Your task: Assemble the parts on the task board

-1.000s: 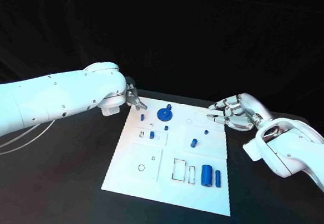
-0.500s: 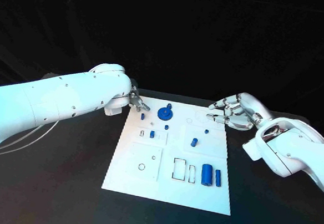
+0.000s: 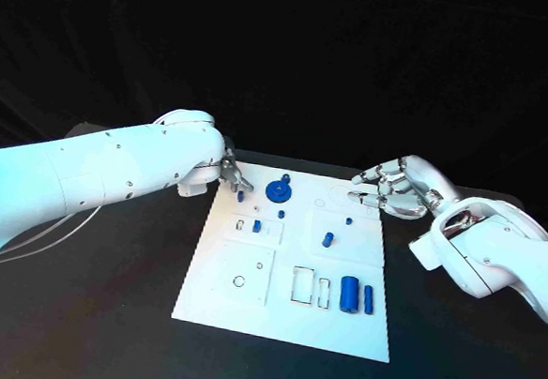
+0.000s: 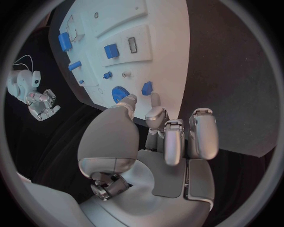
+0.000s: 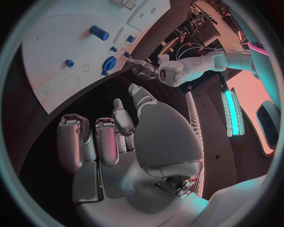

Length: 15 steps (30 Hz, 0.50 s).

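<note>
The white task board [image 3: 238, 308] lies mid-table. A blue gear [image 3: 278, 191] stands near its far edge, and small blue pegs [image 3: 256, 226] and two blue cylinders [image 3: 347, 295] lie further in. My left hand [image 3: 231, 175] hovers at the board's far left corner and holds nothing. In the left wrist view its fingertips [image 4: 155, 99] are just short of the gear [image 4: 119, 92] and a short blue peg [image 4: 146, 88]. My right hand [image 3: 390, 192] hangs over the far right corner, fingers loosely bent and apart [image 5: 118, 137], with nothing in them.
Black table surface [image 3: 93, 317] surrounds the board on all sides. Outlined slots [image 3: 302, 285] and a small ring mark [image 3: 239, 282] sit on the board's near half. A thin white cable [image 3: 36, 239] trails under my left arm.
My left forearm has swung a little nearer the camera while its hand stays at the board's far left corner. The right hand and the parts have not moved.
</note>
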Available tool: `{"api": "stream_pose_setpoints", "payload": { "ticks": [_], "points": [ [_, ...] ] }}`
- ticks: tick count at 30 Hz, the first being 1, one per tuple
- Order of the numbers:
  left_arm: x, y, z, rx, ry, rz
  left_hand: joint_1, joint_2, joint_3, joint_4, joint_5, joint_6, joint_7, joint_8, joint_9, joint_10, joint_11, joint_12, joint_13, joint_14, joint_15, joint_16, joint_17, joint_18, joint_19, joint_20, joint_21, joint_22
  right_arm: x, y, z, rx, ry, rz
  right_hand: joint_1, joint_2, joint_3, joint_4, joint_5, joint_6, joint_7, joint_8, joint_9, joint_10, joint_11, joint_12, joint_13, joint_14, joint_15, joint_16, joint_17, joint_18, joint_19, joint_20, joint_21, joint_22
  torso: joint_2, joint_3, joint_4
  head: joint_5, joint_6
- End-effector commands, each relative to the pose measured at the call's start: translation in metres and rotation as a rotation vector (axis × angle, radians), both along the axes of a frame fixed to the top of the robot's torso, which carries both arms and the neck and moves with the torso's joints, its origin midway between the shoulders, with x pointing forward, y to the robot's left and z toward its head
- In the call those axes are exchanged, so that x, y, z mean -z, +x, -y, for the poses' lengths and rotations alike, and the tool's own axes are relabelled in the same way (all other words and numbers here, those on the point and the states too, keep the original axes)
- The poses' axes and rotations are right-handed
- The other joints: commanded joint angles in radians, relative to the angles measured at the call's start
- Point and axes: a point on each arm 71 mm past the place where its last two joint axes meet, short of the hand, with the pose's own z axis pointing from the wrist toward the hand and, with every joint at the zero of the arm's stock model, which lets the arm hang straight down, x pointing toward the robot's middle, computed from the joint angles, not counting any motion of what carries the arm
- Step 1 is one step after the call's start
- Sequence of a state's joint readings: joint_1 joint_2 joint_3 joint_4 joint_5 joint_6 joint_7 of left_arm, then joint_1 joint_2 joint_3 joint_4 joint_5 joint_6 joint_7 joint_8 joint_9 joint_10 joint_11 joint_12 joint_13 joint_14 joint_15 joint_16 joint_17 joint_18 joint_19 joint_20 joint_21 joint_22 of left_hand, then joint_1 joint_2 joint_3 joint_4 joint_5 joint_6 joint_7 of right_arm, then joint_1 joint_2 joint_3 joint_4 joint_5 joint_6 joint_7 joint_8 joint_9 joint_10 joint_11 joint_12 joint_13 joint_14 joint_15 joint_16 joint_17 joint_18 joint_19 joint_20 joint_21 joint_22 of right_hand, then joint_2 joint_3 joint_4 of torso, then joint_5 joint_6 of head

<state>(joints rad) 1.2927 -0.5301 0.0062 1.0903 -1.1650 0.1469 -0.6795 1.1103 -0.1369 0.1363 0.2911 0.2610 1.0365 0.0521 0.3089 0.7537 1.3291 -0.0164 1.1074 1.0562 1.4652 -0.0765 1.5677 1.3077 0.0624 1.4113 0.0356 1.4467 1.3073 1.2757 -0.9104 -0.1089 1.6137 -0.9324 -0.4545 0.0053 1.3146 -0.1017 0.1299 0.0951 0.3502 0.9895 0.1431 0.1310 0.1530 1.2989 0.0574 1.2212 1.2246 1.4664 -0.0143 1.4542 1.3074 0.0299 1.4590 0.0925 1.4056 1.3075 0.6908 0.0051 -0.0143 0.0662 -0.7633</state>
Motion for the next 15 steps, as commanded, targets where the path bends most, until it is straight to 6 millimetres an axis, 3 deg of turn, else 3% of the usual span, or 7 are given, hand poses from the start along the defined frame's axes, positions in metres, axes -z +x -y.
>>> {"api": "stream_pose_setpoints", "payload": {
  "ticks": [1,15],
  "points": [
    [0.0015,-0.0004,0.0028,0.029,0.009,-0.021,0.005,0.013,-0.008,0.001,0.002,0.002,0.004,-0.003,-0.001,-0.003,0.002,0.002,0.002,0.106,0.007,0.003,0.263,-0.004,-0.004,0.002,-0.004,0.013,0.0006,-0.0008,-0.0019,-0.018,-0.007,-0.002,-0.008,-0.001,-0.008,0.000,0.002,0.005,-0.002,0.004,0.001,-0.005,0.000,-0.001,0.000,0.056,-0.001,-0.003,0.069,0.017,-0.004,0.002,-0.005,0.143,0.000,0.0003,0.0003,0.000,-0.001],
    [0.0043,-0.0001,0.0031,0.032,0.009,-0.037,0.044,0.035,-0.003,0.001,0.005,0.004,0.002,-0.007,-0.006,-0.005,0.000,0.005,0.002,0.106,0.006,0.003,0.263,-0.004,-0.003,0.002,-0.003,0.015,0.0009,-0.0007,-0.0022,-0.019,-0.007,-0.002,-0.007,0.001,-0.008,0.000,0.003,0.006,-0.002,0.005,0.002,-0.004,-0.001,0.000,0.001,0.057,-0.001,-0.003,0.069,0.016,-0.004,0.001,-0.004,0.143,0.000,0.0000,0.0004,-0.003,-0.001]
  ]
}}
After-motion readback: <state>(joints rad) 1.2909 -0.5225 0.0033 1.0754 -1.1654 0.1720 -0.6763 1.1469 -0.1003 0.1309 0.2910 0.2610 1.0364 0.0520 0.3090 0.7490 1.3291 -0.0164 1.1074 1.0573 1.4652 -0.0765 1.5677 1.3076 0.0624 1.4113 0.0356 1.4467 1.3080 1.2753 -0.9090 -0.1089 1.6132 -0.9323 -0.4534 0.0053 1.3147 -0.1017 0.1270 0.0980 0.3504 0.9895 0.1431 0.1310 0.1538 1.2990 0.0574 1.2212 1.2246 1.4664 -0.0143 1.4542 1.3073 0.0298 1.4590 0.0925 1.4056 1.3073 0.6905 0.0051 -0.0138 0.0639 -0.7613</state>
